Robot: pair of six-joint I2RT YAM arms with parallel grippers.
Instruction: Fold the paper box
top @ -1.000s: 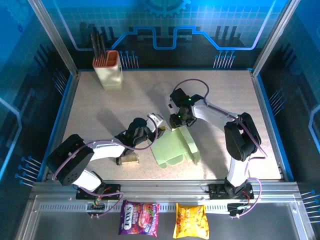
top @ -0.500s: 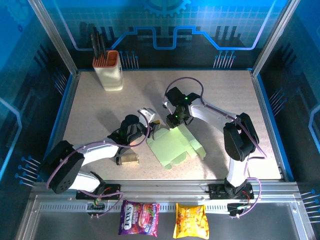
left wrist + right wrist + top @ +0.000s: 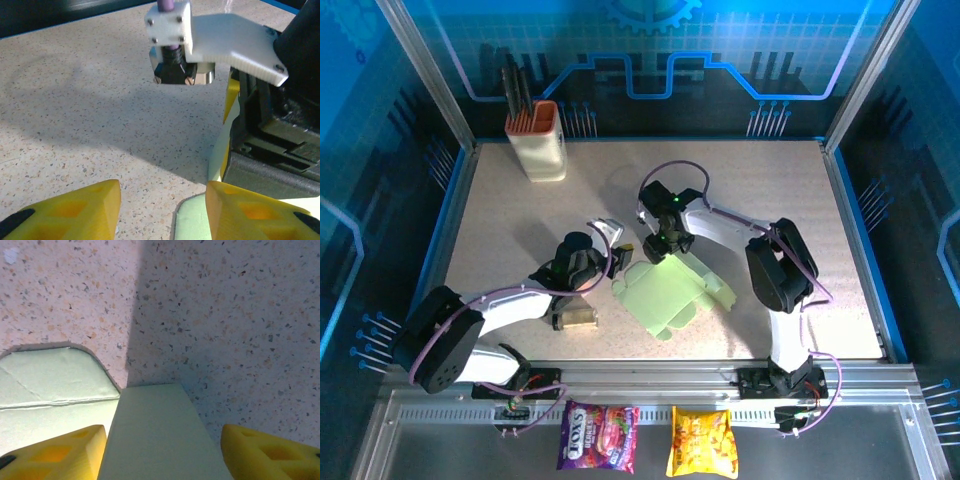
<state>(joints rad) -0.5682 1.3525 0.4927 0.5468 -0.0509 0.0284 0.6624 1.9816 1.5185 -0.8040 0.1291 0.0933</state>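
In the middle of the speckled tabletop (image 3: 510, 215) lies the pale green thin-card paper box (image 3: 670, 297), mostly flat, with one flap (image 3: 155, 430) raised at its far corner. Your right tool (image 3: 162, 445) stands wide around this flap and does not pinch it. Your left tool (image 3: 162, 212) is half open and empty, just beside the card's edge. The folding seems at an early step. Next, I think, you must close on the flap and bend it along its crease.

Printed "FOX'S" in white on the purple candy bag (image 3: 598, 436) below the near rail. Smaller lettering there, and on the yellow snack bag (image 3: 701, 441) beside it, too blurred to read.
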